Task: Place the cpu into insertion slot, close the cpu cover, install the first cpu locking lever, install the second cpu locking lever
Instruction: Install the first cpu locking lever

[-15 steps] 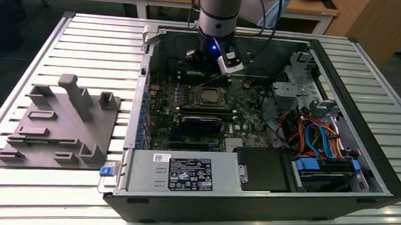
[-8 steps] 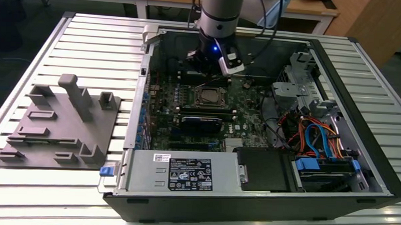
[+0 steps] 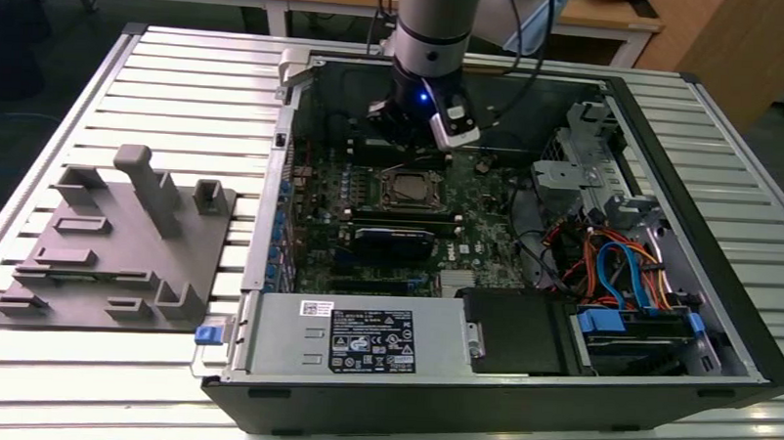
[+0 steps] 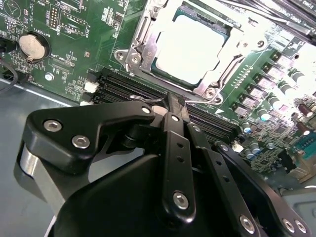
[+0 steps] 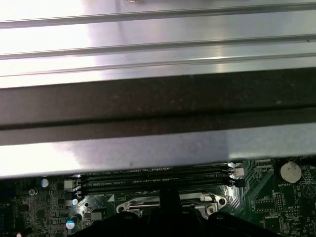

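The cpu (image 4: 190, 49), a flat square chip with a silvery top, lies in the insertion slot (image 4: 210, 91) on the green board. The cpu cover (image 4: 140, 42), a silvery frame with a window, lies flat around the chip. In the exterior view the same socket (image 3: 411, 188) sits mid-board inside the open computer case. My gripper (image 4: 175, 102) hovers over the black memory slots beside the socket, fingers pressed together with nothing between them. It hangs just behind the socket in the exterior view, gripper (image 3: 413, 142).
Long black memory slots (image 4: 123, 86) run along the socket. A coin battery (image 4: 32, 45) sits on the board. The case wall (image 5: 158, 148) is close by. A black drive box (image 3: 525, 332), coloured cables (image 3: 625, 267) and a grey fixture (image 3: 117, 250) are around.
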`<state>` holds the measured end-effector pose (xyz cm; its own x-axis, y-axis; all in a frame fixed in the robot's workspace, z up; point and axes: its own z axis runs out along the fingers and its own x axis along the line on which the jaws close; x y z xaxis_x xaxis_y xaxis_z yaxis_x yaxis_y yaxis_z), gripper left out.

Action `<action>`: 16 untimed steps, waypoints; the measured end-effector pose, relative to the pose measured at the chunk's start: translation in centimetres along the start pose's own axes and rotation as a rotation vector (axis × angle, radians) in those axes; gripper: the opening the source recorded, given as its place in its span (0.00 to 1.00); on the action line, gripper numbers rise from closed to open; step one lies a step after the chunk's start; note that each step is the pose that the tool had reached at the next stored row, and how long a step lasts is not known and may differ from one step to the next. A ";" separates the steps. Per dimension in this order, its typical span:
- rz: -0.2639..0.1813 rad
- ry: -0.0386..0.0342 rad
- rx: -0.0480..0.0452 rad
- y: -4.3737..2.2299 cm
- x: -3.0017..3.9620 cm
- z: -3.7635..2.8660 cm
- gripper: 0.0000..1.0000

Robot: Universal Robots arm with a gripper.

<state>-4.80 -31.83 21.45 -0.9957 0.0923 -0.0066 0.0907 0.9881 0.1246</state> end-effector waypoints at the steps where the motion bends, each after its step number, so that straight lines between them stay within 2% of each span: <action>1: 0.000 0.0001 0.0001 0.01 -0.05 0.03 0.10; 16: 0.000 0.0002 0.0001 0.11 -0.61 0.51 0.10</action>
<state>-4.18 -31.72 20.97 -0.9957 0.0923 -0.0065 0.0908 0.9881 0.1245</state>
